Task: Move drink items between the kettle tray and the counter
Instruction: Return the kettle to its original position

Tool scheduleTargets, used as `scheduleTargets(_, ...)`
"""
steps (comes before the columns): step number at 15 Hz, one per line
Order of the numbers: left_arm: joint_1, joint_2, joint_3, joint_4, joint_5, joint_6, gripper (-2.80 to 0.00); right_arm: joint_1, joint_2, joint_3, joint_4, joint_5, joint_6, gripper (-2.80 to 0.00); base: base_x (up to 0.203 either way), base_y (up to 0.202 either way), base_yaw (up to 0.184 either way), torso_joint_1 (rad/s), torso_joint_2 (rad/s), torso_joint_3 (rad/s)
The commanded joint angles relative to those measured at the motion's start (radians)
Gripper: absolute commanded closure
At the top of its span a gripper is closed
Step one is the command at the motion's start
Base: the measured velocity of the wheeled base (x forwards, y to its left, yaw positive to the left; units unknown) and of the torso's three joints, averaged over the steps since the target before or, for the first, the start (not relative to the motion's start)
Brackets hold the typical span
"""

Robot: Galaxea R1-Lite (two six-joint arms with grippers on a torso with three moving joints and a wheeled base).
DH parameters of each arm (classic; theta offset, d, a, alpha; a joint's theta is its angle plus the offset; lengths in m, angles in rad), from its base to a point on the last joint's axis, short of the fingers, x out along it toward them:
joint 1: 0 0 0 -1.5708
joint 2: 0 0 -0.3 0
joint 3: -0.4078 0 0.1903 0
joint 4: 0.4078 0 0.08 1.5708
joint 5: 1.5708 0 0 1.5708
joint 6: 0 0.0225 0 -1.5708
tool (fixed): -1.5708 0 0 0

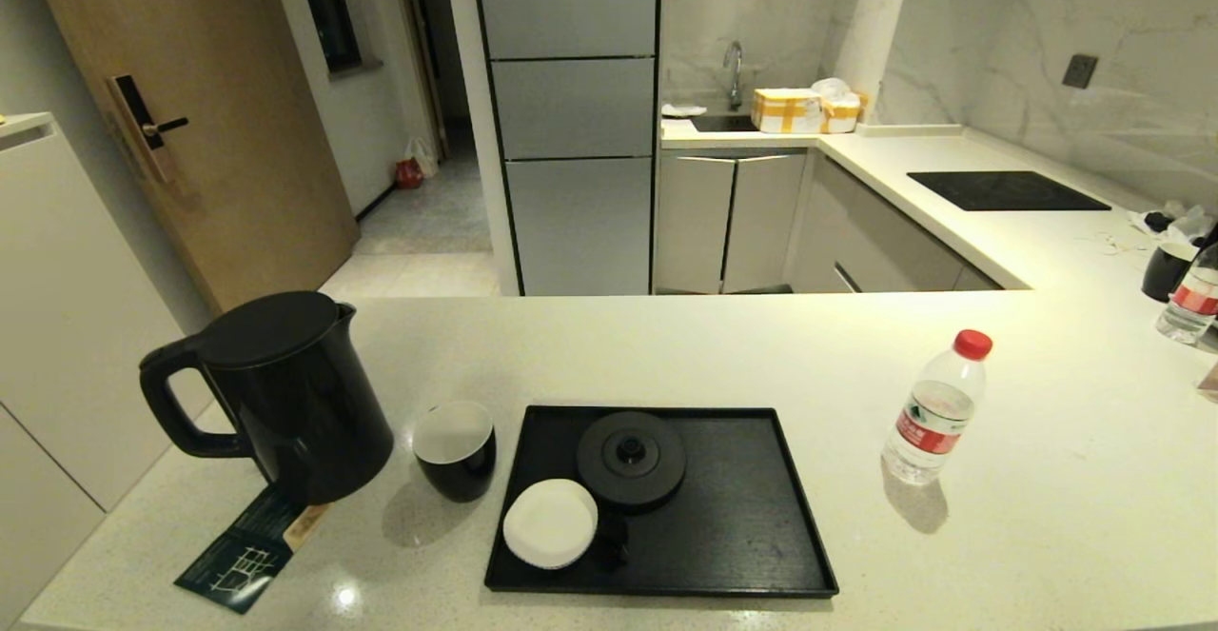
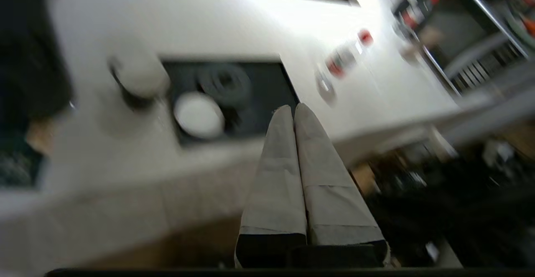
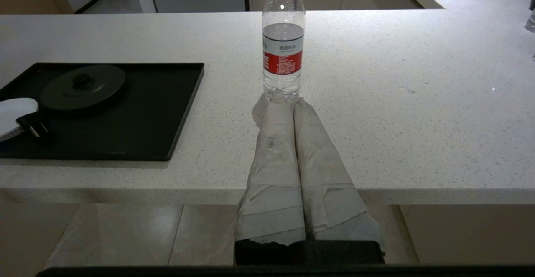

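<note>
The black kettle [image 1: 285, 398] stands on the counter [image 1: 723, 345] at the left, with the black cup [image 1: 456, 448] between it and the black tray [image 1: 742, 526]. The red-capped water bottle [image 1: 937, 407] stands on the counter right of the tray. Neither arm shows in the head view. My left gripper [image 2: 292, 109] is shut and empty, off the counter's near edge, looking toward the tray [image 2: 259, 93] and the cup [image 2: 138, 78]. My right gripper [image 3: 288, 100] is shut and empty, in front of the counter's front edge, pointing at the bottle [image 3: 283, 39].
On the tray lie the round black kettle base [image 1: 631, 455] and a white saucer [image 1: 550, 522]. A dark leaflet [image 1: 249, 547] lies under the kettle's front. Far right stand another bottle [image 1: 1189, 300] and a dark cup [image 1: 1168, 269]; a cooktop panel [image 1: 1007, 190] sits behind.
</note>
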Motion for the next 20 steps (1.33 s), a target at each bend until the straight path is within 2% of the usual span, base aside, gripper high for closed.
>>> scheduleTargets(1,-0.103,-0.187,0.059,0.099,0.028,0.0,0.0,0.001,0.001,0.0,0.0,0.0,0.0,0.0,0.0,0.0,0.0,0.0,0.0,0.0)
scheduleTargets(3,-0.183,-0.346,0.226,0.101,0.142,0.004,0.0,0.0,0.001,0.0,0.0,0.0,0.0,0.0,0.0,0.0,0.0,0.0,0.0,0.0)
scheduleTargets(4,-0.206,-0.402,0.319,0.069,0.226,0.006,0.0,0.0,0.001,0.0,0.0,0.0,0.0,0.0,0.0,0.0,0.0,0.0,0.0,0.0)
scheduleTargets(6,-0.234,-0.498,0.481,-0.063,0.405,0.011,0.0,0.0,0.001,0.0,0.0,0.0,0.0,0.0,0.0,0.0,0.0,0.0,0.0,0.0)
scheduleTargets(7,-0.235,-0.528,0.61,-0.241,0.49,0.016,0.0,0.0,0.001,0.0,0.0,0.0,0.0,0.0,0.0,0.0,0.0,0.0,0.0,0.0)
scheduleTargets(10,-0.235,-0.602,1.077,-0.75,0.688,0.058,0.0,0.0,0.001,0.0,0.0,0.0,0.0,0.0,0.062,0.0,0.0,-0.001,0.0,0.004)
scheduleTargets(12,-0.233,-0.703,1.306,-0.911,0.746,0.116,0.0,0.0,0.001,0.0,0.0,0.0,0.0,0.0,0.042,0.0,-0.002,0.001,0.0,-0.001)
scheduleTargets(15,-0.231,-0.813,1.557,-1.066,0.766,0.218,0.0,0.0,0.001,0.0,0.0,0.0,0.0,0.0,0.0,0.0,0.0,0.0,0.0,0.0)
scheduleTargets(17,-0.229,-0.827,1.613,-1.15,0.756,0.206,0.0,0.0,0.001,0.0,0.0,0.0,0.0,0.0,0.0,0.0,0.0,0.0,0.0,0.0)
scheduleTargets(20,-0.229,-0.827,1.612,-1.151,0.757,0.2,0.0,0.0,0.001,0.0,0.0,0.0,0.0,0.0,0.0,0.0,0.0,0.0,0.0,0.0)
